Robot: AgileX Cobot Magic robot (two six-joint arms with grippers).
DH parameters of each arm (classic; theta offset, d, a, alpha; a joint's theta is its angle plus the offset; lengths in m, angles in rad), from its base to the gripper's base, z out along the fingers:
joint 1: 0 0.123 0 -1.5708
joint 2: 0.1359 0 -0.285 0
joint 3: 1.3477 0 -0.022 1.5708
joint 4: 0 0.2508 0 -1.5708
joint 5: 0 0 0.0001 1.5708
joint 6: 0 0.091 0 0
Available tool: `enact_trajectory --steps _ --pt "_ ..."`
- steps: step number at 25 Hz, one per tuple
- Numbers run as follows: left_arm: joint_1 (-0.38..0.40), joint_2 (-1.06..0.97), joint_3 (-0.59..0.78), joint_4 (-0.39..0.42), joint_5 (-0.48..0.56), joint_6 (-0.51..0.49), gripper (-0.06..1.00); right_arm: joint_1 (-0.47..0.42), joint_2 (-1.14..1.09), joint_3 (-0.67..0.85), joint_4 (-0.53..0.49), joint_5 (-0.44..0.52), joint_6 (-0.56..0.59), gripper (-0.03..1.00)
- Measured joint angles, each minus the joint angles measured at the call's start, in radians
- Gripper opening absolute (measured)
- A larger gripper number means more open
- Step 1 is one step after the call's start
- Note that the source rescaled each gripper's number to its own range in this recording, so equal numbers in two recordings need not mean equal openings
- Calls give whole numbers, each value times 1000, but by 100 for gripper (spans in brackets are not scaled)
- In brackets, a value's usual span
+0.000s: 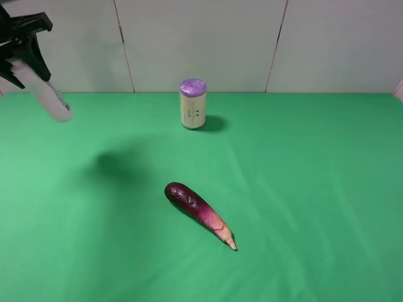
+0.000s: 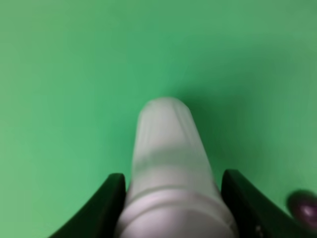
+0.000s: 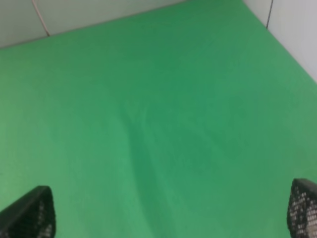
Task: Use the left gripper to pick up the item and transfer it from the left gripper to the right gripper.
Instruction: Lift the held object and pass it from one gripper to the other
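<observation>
My left gripper (image 1: 25, 63) is at the far left, raised high above the green table, and it is shut on the item, the slim white bottle (image 1: 47, 97). The bottle sticks out of the claw, tilted down and to the right. In the left wrist view the bottle (image 2: 168, 163) sits between the two black fingers (image 2: 106, 206), its rounded end pointing away. Its near end is whitish too. My right gripper (image 3: 168, 208) shows only in the right wrist view, open and empty over bare green cloth. It is out of the exterior high view.
A cream can with a purple lid (image 1: 193, 104) stands upright at the back middle. A purple eggplant (image 1: 198, 212) lies in the middle of the green cloth (image 1: 315, 189); it also shows in the left wrist view (image 2: 303, 208). White walls ring the table.
</observation>
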Motion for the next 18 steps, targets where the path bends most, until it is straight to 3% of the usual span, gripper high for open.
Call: enact_trajectory --steps 4,18 --pt "-55 -30 0 -19 25 4 0 0 0 0 0 0 0 100" --pt "-379 -34 0 -74 28 7 0 0 0 0 0 0 0 100"
